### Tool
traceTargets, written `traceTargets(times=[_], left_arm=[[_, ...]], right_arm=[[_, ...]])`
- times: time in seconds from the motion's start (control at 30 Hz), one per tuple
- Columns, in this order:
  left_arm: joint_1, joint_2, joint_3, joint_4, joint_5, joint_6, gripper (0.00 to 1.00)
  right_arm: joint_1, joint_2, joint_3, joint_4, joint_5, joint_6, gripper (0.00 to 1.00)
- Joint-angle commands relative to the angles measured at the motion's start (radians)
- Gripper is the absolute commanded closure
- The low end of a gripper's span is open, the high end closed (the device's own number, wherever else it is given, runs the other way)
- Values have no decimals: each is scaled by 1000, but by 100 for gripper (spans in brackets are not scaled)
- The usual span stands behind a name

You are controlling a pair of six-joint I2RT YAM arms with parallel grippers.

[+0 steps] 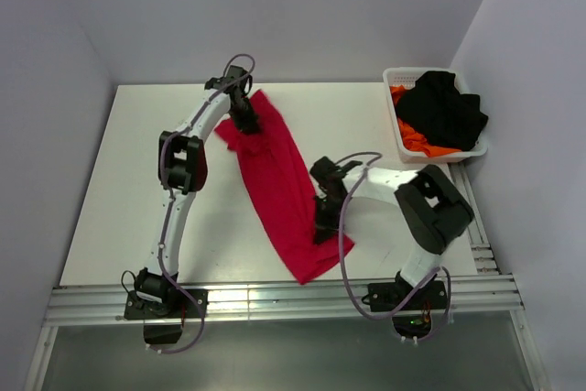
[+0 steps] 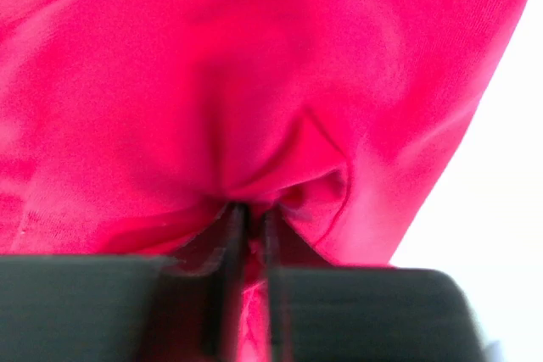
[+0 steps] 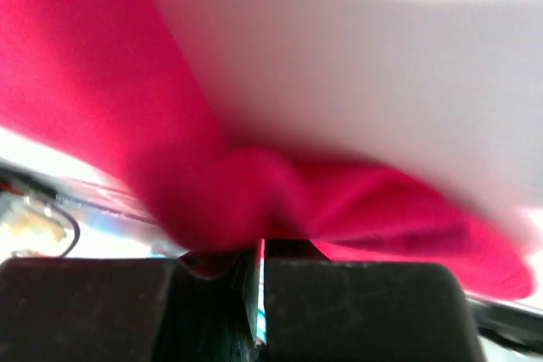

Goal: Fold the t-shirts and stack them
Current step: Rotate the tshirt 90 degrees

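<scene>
Top view is taken from high behind the near edge, looking down on the whole flat white counter (image 1: 119,180). Wrist views are aimed along left pincer (image 2: 246,235) and right pincer (image 3: 258,264), very close to the crimson-red soft cloth t-shirt (image 1: 279,180), shared by all three.

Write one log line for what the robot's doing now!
left gripper: shut on red shirt | right gripper: shut on red shirt | basket: black shirt, orange shirt

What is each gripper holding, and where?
Both pinch the red t-shirt: left gripper at its far end, right gripper on its side edge toward the near end.
</scene>
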Motion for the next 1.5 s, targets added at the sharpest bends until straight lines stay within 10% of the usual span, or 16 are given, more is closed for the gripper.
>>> traceTargets(times=[0.0,0.2,0.23,0.27,0.3,0.37,0.6,0.87,1.03,1.47], left_arm=[[35,63,-83,564,272,-2,78],[29,-27,-26,769,494,-15,3],[32,-62,-48,777,484,-6,0],[35,-154,-74,806,446,-1,1],[38,-203,-107,817,423,5,1],[61,-336,-186,826,364,16,1],[130,-550,-230,509,123,131,1],[110,-1021,-861,201,-164,48,1],[32,-1344,-1367,186,-109,-5,2],[-62,-1768,-1738,11,-19,-62,3]], right_arm=[[137,99,107,31,-84,60,100],[372,281,512,-88,-124,-83,100],[384,284,587,-101,-107,-101,84],[401,283,619,-121,-93,-106,34],[406,278,647,-131,-76,-109,14],[408,263,705,-170,-32,-109,7],[408,139,657,-222,115,-72,7],[406,-154,370,-242,327,47,0],[408,-433,65,-38,239,187,0],[613,-480,-118,488,351,529,4]])
